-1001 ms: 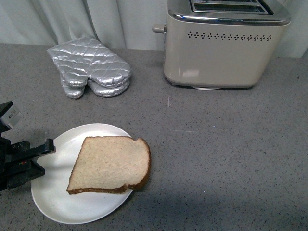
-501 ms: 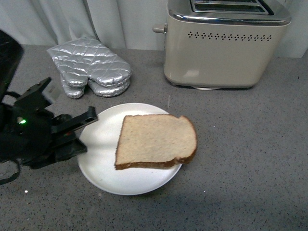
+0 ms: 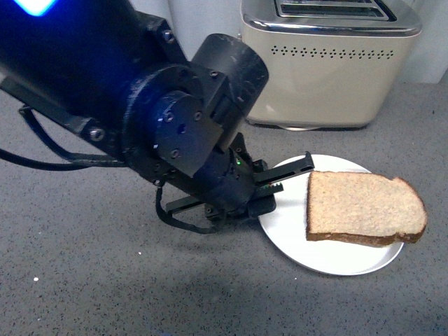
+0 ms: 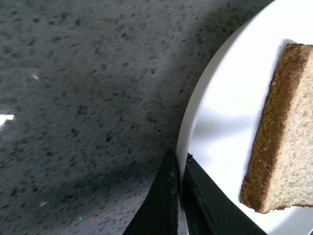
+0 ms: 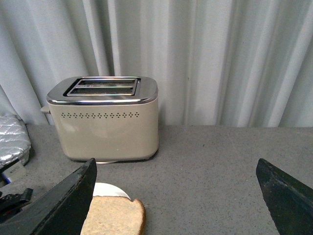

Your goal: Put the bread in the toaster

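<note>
A slice of tan bread [image 3: 364, 208] with a dark crust lies on a white plate [image 3: 290, 220], overhanging its right rim. It also shows in the left wrist view [image 4: 286, 132] and the right wrist view [image 5: 115, 218]. My left gripper [image 3: 283, 183] is shut on the plate's left rim, which the left wrist view [image 4: 180, 171] shows pinched between the jaws. The beige toaster [image 3: 329, 66] with chrome top stands behind the plate, also seen in the right wrist view [image 5: 105, 122]. My right gripper [image 5: 176, 196] is open and empty, above the counter near the bread; it is out of the front view.
The large black left arm [image 3: 140, 98] fills the upper left of the front view and hides what lies behind it. A silver quilted mitt [image 5: 12, 139] shows at the edge of the right wrist view. Grey speckled counter [image 3: 84, 280] and a pale curtain [image 5: 220, 58] behind.
My left gripper has dragged the plate with the bread to the right across the counter, to just in front of the toaster. The left arm now covers the mitt.
</note>
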